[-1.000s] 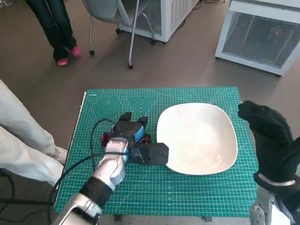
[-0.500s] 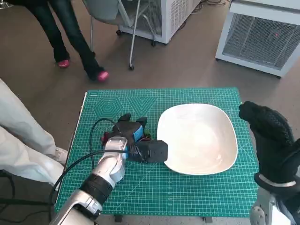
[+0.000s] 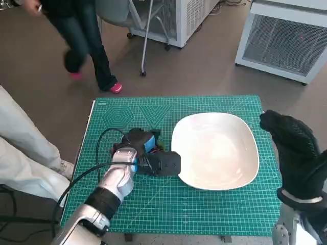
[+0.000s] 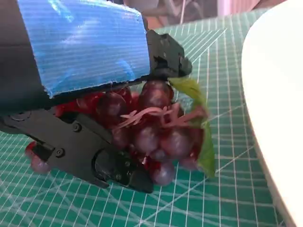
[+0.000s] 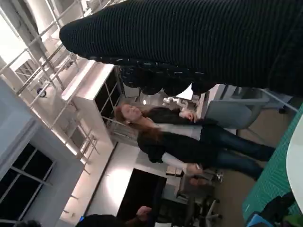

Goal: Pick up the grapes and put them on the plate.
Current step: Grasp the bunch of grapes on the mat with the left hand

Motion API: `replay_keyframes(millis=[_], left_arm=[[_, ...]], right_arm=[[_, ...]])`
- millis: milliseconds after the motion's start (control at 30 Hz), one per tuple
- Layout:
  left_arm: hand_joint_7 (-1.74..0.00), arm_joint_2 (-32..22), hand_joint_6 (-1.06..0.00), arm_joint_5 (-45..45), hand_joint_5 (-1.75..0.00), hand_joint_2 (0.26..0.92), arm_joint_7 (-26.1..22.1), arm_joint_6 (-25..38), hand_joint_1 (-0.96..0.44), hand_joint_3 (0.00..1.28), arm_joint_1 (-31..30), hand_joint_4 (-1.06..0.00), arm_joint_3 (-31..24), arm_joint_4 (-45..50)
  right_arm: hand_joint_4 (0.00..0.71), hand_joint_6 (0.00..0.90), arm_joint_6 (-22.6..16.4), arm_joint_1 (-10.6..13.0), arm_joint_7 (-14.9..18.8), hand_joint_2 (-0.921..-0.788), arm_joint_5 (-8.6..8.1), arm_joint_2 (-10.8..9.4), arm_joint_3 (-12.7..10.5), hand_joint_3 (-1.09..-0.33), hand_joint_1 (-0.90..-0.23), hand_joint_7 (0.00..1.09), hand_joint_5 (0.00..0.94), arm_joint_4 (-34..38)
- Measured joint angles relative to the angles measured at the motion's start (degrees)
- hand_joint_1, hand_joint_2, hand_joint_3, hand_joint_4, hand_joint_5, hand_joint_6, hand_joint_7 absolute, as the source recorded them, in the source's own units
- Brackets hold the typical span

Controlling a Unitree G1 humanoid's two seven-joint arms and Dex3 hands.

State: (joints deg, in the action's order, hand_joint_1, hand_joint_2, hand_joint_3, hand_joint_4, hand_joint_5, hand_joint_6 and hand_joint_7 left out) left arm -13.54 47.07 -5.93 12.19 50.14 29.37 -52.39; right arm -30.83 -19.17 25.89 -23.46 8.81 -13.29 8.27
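We see the left hand (image 3: 144,147) clamped on the grapes (image 4: 156,130), left of center; the plate (image 3: 214,150) lies immediately right.

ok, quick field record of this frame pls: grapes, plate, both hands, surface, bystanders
grapes: dark red bunch with a green leaf, on the green cutting mat, beside the plate's rim
plate: white, nothing on it, on the mat
left hand: over the grapes, fingers wrapped round the bunch; whether it is lifted off the mat cannot be told
right hand: gloved, raised at the mat's edge past the plate, holding nothing
bystanders: one person walking on the floor beyond the table
task state: grapes not yet on plate
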Motion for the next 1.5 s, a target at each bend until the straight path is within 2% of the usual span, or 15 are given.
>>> replay_keyframes(millis=[67,200,400,600,900,1233,1500], left_arm=[[-1.27,-0.23,-0.51,0.01,-1.33,0.918,0.92,-0.65,0.01,0.2,-0.31,-0.49,0.24,0.42],[-1.17,-0.95,-0.55,-0.01,-1.42,0.92,1.64,-1.74,0.01,0.19,-1.15,-0.51,0.76,1.95],[-1.34,-1.93,-0.47,-0.48,-1.4,0.921,1.63,-2.42,0.0,0.23,-2.48,-0.46,0.94,4.35],[-1.21,-2.32,-0.47,-0.61,-1.5,0.921,1.3,-2.44,0.0,0.24,-3.17,-0.49,1.0,5.7],[-1.18,-2.38,-0.47,-0.6,-1.5,0.921,0.84,-1.93,0.0,0.23,-3.18,-0.51,1.08,5.78],[-1.12,-2.31,-0.5,-0.74,-1.56,0.921,0.6,-0.79,0.01,0.24,-3.18,-0.48,1.06,5.73],[-1.38,-2.31,-0.43,-0.89,-1.45,0.921,0.79,-0.81,0.0,0.27,-3.18,-0.42,1.0,5.72]], right_arm=[[0.688,0.326,-0.01,-0.04,0.0,-0.921,0.01,0.0,-0.01,-0.582,-0.438,0.71,0.0,0.17],[0.688,0.325,-0.02,-0.13,0.0,-0.921,0.01,0.01,-0.01,-0.582,-0.438,0.71,0.0,0.37],[0.688,0.324,-0.02,-0.32,0.03,-0.921,-0.01,0.05,-0.03,-0.583,-0.438,0.71,0.0,0.63],[0.688,0.324,-0.02,-0.45,0.14,-0.921,-0.08,0.05,-0.03,-0.582,-0.438,0.71,0.0,0.98],[0.688,0.325,-0.02,-0.48,0.26,-0.921,-0.33,0.05,-0.03,-0.581,-0.439,0.71,0.0,0.96],[0.689,0.329,-0.04,-0.82,0.51,-0.921,-0.56,0.09,-0.08,-0.578,-0.439,0.71,0.001,1.15],[0.689,0.332,-0.22,-1.17,0.53,-0.921,-0.53,0.09,-0.07,-0.578,-0.436,0.7,0.001,1.49]])
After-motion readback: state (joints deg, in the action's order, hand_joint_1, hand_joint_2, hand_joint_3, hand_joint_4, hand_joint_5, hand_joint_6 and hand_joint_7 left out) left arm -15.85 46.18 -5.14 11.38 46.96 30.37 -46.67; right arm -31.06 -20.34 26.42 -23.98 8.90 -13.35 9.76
